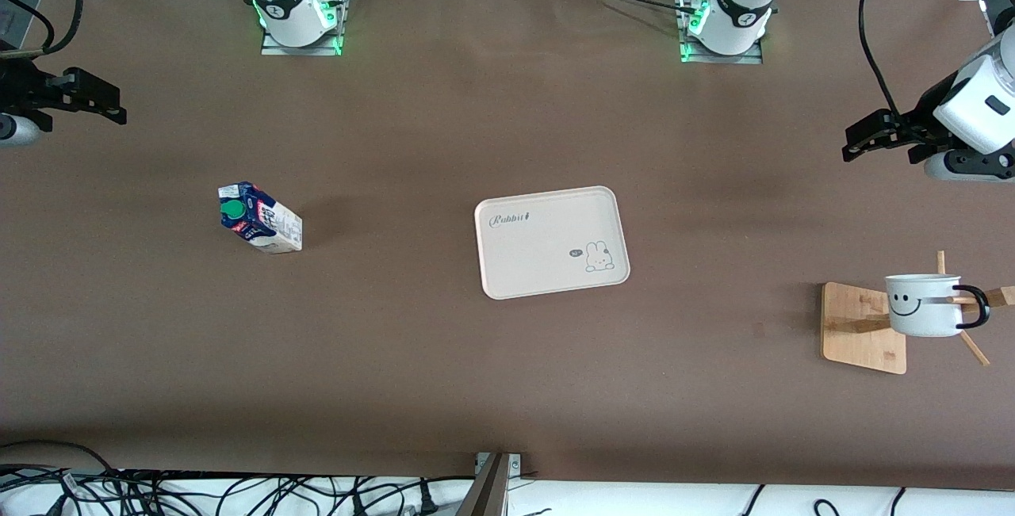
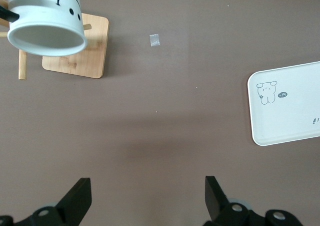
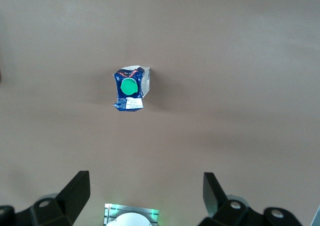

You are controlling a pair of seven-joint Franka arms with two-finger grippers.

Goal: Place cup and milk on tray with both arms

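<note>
Cup [image 1: 923, 306] hangs on wooden stand [image 1: 863, 327], nearest, toward left arm's end. Tray [image 1: 553, 242] at table middle, bare. Milk [image 1: 259, 218] upright toward right arm's end. Left gripper [image 1: 872, 138], right gripper [image 1: 89, 99] over table edges, jaws spread, holding nothing.

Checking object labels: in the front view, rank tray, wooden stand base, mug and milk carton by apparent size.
1. tray
2. wooden stand base
3. mug and milk carton: these look about alike, and the mug hangs raised on the stand, so no ranking.
</note>
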